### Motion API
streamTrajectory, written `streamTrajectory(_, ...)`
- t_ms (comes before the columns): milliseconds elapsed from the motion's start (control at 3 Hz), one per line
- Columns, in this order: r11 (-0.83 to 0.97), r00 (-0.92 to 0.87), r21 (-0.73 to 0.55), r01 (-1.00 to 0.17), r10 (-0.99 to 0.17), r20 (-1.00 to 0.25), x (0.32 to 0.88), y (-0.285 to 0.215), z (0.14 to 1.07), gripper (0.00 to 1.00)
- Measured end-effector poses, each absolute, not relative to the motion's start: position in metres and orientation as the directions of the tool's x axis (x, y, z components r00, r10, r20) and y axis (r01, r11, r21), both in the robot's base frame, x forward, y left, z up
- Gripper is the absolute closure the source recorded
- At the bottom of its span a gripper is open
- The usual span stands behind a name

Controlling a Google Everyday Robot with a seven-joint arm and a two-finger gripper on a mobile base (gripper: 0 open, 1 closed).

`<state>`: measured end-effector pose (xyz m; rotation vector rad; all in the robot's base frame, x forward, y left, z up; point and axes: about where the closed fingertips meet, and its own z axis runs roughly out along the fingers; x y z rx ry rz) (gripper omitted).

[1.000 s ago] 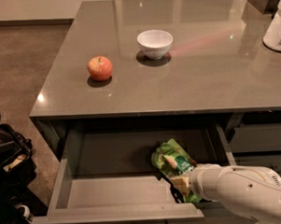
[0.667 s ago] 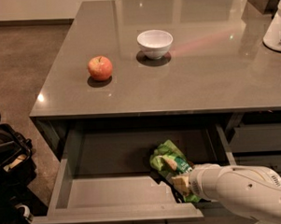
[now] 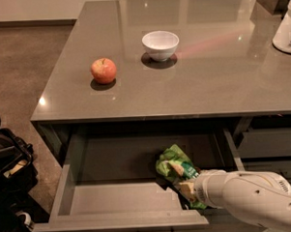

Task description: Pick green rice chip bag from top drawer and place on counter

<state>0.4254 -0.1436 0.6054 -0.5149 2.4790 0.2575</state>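
Note:
The green rice chip bag (image 3: 173, 166) lies crumpled in the open top drawer (image 3: 115, 199), towards its right side. My white arm reaches in from the lower right, and my gripper (image 3: 181, 188) is down in the drawer at the near end of the bag, touching or overlapping it. The wrist and the bag hide most of the gripper. The glossy grey-brown counter (image 3: 207, 81) spans the view above the drawer.
A red apple (image 3: 103, 70) and a white bowl (image 3: 160, 44) stand on the counter, with a white container (image 3: 287, 27) at its far right edge. Dark bags (image 3: 7, 167) sit on the floor to the left of the drawer. Smaller drawers (image 3: 267, 141) are at the right.
The bag has shifted slightly and looks a little more bunched up. My arm stays in nearly the same place in the drawer.

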Motion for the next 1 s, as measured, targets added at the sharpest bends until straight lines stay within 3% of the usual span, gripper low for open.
streamTrajectory(1000,0.899,-0.746,0.089,-0.428,-0.296,-0.597,0.428,-0.138,0.635,1.0)
